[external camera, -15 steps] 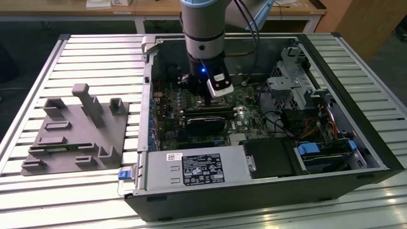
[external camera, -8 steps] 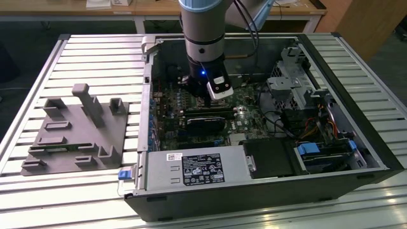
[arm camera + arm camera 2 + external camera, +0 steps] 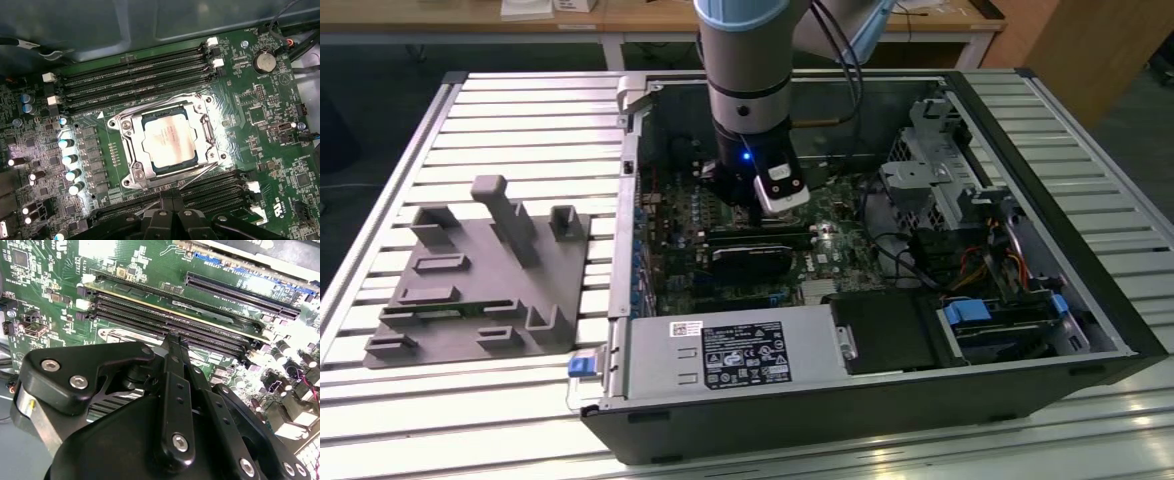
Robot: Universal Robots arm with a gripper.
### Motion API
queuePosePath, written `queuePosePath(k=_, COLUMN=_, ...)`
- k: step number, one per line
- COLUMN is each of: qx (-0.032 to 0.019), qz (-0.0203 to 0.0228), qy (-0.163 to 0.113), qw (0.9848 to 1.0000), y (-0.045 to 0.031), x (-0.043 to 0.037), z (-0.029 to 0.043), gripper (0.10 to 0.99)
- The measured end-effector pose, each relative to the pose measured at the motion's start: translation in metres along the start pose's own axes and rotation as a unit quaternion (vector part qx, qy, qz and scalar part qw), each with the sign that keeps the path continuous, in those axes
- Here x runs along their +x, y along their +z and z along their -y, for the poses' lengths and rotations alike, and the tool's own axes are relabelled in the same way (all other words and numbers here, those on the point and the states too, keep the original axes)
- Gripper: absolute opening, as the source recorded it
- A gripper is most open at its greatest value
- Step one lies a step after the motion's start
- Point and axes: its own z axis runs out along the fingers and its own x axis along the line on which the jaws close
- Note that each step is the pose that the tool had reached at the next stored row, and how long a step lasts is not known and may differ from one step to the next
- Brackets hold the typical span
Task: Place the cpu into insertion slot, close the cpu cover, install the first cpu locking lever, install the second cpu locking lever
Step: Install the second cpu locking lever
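Note:
In the first wrist view the cpu (image 3: pixel 167 141), a dull silver square, lies flat in the insertion slot (image 3: pixel 126 176) on the green board. The cpu cover (image 3: pixel 204 131), a thin silver frame, lies down around it. One wire locking lever (image 3: pixel 200 175) runs slanted along the socket side nearest my gripper (image 3: pixel 172 201). The other lever (image 3: pixel 150 106) runs along the far side. The black fingertips are pressed together just short of the near lever, with nothing seen between them. The second wrist view looks past the gripper (image 3: pixel 172 338) at the board. The arm (image 3: pixel 747 100) reaches down into the open computer case (image 3: pixel 1014 340).
Long black memory slots (image 3: pixel 135 75) flank the socket on both sides. Capacitors (image 3: pixel 70 160) stand beside it. In the exterior view a silver-grey power supply (image 3: pixel 747 352) and drive bays (image 3: pixel 987 320) with cables fill the case's near side. A grey fixture (image 3: pixel 480 280) sits on the table at that view's left.

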Motion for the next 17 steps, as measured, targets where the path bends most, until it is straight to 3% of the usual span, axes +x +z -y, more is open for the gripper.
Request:
queuePosePath(k=2, qx=-0.0013, qz=-0.0005, qy=0.000, qw=1.0000, y=0.0003, x=-0.0002, z=0.0015, gripper=0.106)
queuePosePath(k=6, qx=-0.0106, qz=-0.0028, qy=0.001, qw=0.9999, y=0.0011, x=0.0001, z=0.0043, gripper=0.106)
queuePosePath(k=17, qx=-0.0276, qz=-0.0075, qy=0.002, qw=0.9996, y=0.0017, x=0.0073, z=0.0064, gripper=0.106)
